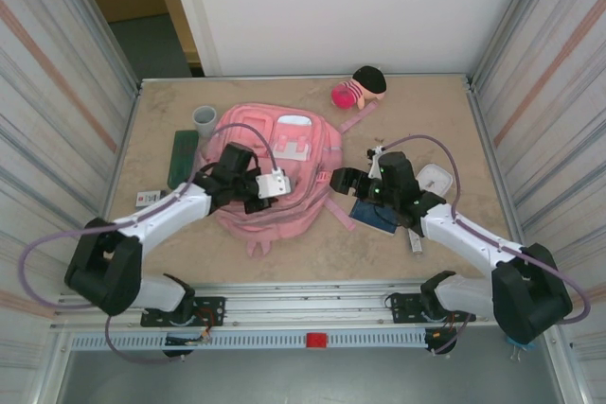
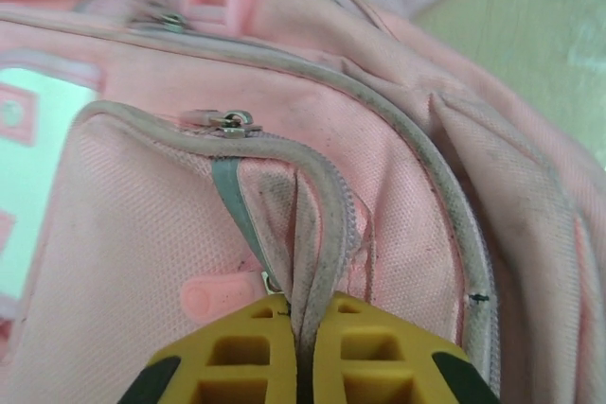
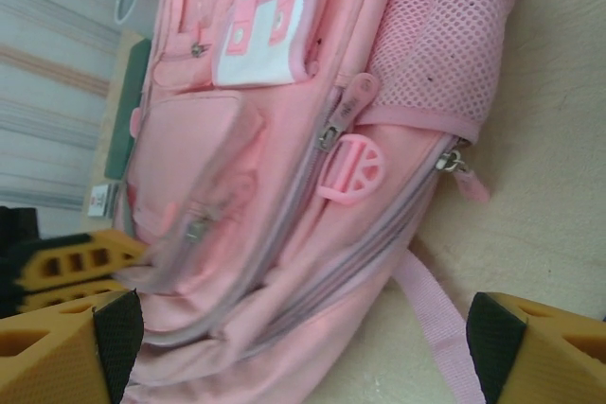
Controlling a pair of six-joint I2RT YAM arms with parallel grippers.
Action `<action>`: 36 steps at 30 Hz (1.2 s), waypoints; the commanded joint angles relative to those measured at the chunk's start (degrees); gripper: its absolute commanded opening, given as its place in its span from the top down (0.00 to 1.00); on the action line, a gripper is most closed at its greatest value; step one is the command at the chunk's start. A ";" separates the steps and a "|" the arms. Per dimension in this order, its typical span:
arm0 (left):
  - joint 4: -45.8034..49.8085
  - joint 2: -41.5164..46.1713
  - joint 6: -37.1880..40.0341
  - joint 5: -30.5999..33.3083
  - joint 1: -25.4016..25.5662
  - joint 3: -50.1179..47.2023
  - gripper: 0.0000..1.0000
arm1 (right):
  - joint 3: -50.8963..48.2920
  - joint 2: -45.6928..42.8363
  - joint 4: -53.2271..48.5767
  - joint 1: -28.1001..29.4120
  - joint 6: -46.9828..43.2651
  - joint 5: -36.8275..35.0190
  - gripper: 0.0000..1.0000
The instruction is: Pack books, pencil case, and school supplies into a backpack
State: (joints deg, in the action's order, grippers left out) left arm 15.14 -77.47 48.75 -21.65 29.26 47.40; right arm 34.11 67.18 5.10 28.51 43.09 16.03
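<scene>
The pink backpack [image 1: 301,198] lies flat mid-table. My left gripper [image 1: 265,186] sits on its lower front, and its yellow fingers [image 2: 241,357] are shut on the grey-edged zip seam of a front pocket [image 2: 317,234]. Just off the backpack's right side my right gripper [image 1: 343,180] stands open, with the bag's side [image 3: 284,139] and a strap [image 3: 431,314] lying between its fingers. The dark blue book [image 1: 372,216] lies partly under the right arm. Left of the bag lies the green pencil case [image 1: 182,158]. School supplies: a white box [image 1: 436,179], a pale strip [image 1: 415,241], a small card [image 1: 149,199].
A grey cup [image 1: 204,120] stands behind the pencil case. A pink plush doll [image 1: 360,88] lies at the back, near the wall. Corrugated metal walls close in both sides. Bare tabletop [image 1: 445,120] lies at the back right.
</scene>
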 commanded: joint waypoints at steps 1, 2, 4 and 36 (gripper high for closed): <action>1.87 6.01 -5.51 -12.15 -3.56 2.94 1.00 | -0.93 1.33 4.87 -2.49 -3.10 8.10 0.10; 2.52 6.67 -5.68 -14.49 -4.73 3.34 1.00 | -1.06 2.01 5.87 -3.09 -3.35 9.87 0.10; 3.09 7.87 -6.25 -19.20 -7.78 4.13 1.00 | -0.50 3.90 7.54 -4.24 -3.78 13.38 0.11; 4.69 6.20 -4.61 -29.06 -17.21 9.29 1.00 | 7.96 25.66 24.50 -7.78 -2.15 38.37 0.64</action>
State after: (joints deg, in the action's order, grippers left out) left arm 24.23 -71.48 44.93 -47.03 12.43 53.58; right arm 42.22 93.73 28.49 20.43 40.42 49.58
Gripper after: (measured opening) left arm 0.072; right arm 0.376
